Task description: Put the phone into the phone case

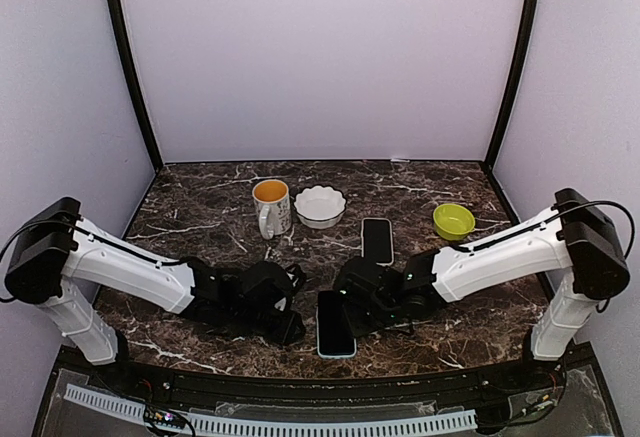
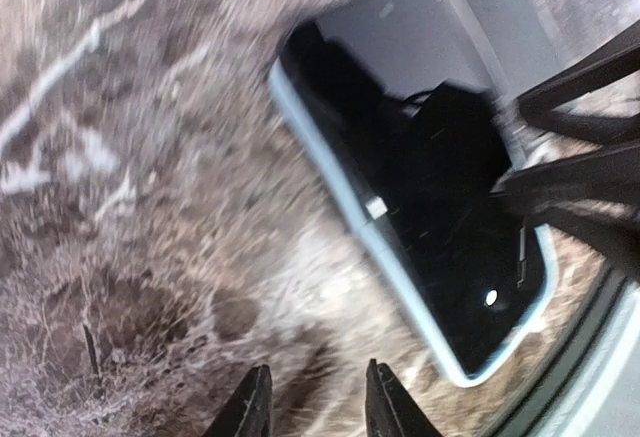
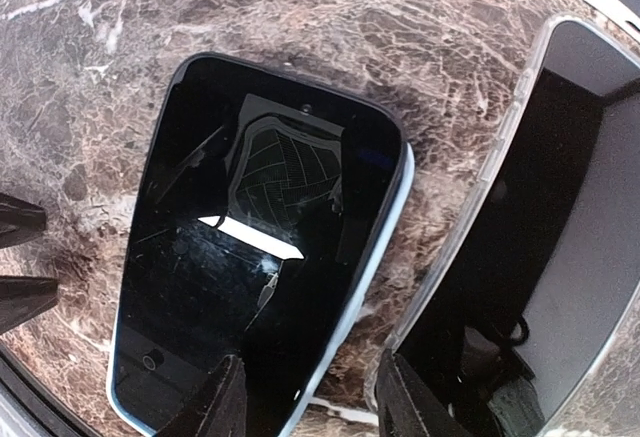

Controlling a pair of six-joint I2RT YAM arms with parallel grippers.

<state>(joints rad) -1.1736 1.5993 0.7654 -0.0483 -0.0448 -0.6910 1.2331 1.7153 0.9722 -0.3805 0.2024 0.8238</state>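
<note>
Right wrist view, black phone [image 3: 250, 247] in light-blue phone case [image 3: 374, 242], left end effector [image 2: 318, 409] and right end effector [image 3: 312, 402] parted, empty

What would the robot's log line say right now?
phone: lying flat between claws | case: lying under the phone | left claw: open, empty | right claw: open, by phone's edge

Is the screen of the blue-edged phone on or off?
Off: the blue-edged phone shows a black screen with only reflections.
</note>
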